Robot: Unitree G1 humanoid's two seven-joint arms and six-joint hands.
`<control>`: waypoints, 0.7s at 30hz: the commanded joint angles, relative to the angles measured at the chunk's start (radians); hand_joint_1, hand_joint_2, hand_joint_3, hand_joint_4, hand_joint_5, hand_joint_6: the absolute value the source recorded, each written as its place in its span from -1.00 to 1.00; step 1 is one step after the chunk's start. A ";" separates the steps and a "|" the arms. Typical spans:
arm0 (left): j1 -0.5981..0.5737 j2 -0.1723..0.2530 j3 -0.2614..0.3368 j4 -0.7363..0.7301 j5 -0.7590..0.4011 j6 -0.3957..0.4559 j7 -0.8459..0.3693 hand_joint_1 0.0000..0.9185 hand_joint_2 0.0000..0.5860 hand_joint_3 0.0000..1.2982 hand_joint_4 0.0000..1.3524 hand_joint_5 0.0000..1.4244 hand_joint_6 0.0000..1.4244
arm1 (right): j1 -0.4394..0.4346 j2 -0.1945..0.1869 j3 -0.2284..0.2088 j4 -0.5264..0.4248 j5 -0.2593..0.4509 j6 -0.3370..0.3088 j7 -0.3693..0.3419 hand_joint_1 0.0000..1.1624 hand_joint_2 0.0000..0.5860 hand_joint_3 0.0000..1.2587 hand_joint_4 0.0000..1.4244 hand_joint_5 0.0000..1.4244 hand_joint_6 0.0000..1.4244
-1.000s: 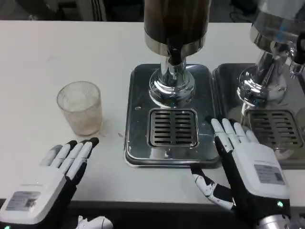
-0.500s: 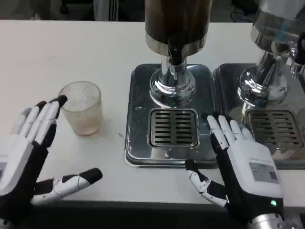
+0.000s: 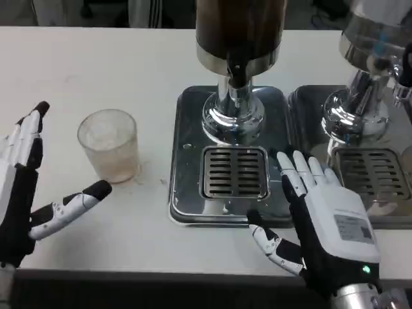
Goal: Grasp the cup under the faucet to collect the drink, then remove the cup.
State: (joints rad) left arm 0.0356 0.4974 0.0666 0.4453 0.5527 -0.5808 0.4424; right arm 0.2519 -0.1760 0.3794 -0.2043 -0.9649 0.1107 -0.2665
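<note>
Bright even overhead light, soft shadows, glare on chrome dispenser base (image 3: pixel 232 119), sharp focus

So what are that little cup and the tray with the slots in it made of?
The cup looks like clear ribbed plastic, perhaps glass: the table shows through it, with fine upright ridges and a faint pinkish tint low down. The tray looks like polished metal, likely stainless steel, since it mirrors the dispenser above it. Its slotted grate seems the same metal with a duller finish.
</note>
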 commanded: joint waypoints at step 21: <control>-0.439 0.004 -0.089 0.733 -0.174 -0.175 -0.140 -0.44 -0.99 -1.00 -1.00 -0.72 -0.66 | 0.008 0.002 0.011 -0.038 -0.008 0.021 0.001 -0.10 0.41 -0.79 -0.98 -1.00 -1.00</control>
State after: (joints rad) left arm -0.3597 0.4983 -0.0157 1.1412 0.4000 -0.7565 0.3408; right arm 0.2580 -0.1727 0.3867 -0.2309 -0.9599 0.1272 -0.2583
